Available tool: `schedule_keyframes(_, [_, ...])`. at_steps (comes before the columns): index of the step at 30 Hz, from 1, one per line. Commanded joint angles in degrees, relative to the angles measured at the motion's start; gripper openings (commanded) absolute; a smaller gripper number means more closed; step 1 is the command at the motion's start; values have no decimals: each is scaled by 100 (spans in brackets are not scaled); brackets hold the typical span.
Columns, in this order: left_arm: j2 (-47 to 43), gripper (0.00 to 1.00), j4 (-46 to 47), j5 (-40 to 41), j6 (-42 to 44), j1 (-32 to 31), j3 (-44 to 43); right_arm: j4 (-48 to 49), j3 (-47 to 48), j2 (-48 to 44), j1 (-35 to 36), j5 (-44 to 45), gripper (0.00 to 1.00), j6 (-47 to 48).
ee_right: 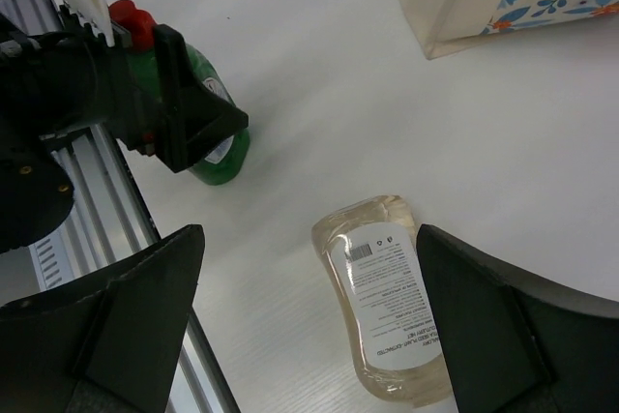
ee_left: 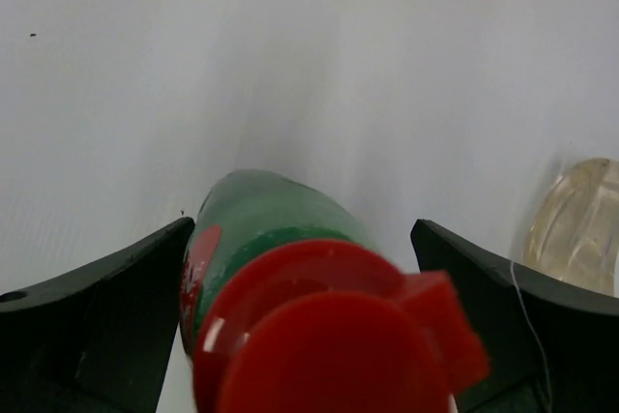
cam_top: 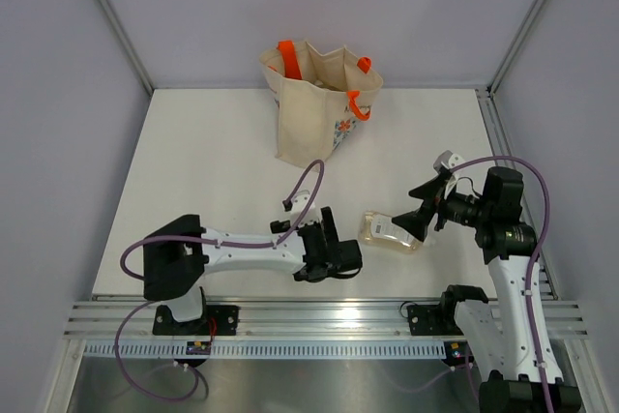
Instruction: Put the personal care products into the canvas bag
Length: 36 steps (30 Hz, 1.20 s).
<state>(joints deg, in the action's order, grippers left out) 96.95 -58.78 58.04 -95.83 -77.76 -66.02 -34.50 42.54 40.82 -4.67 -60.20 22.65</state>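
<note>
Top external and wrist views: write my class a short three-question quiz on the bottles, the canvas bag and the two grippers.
1. True or false: the clear bottle lies inside the canvas bag.
2. Which thing sits between the fingers of the left gripper? A. the clear bottle. B. the green bottle with the red cap. C. the bag's handle.
3. Fill in: the right gripper faces the clear bottle with its jaws ____.
Key: 1 false, it lies label up on the table; 2 B; 3 open.
</note>
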Motion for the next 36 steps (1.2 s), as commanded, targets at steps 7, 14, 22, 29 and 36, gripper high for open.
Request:
schedule_keyframes(7, [-97,63,1501,233,1038,358,660,392,-44,-57,-263,-448,99,-270])
schedule_keyframes(14, [-667,20,2677,436,2374,358,1143,374,-53,-65,-359,-510,99,-323])
schedule_keyframes(22, [-1845,0,4994,-378,4895,700,2231,383,-53,-21,-438,-571,100,-358])
schedule_keyframes(29, [-3119,0,6686,-2120,6146,1525,3164,392,-62,-21,-482,-615,99,-402])
schedule_keyframes(36, [-3630,0,7249,-3568,6568,2238,3184,392,-62,-12,-500,-642,99,-420])
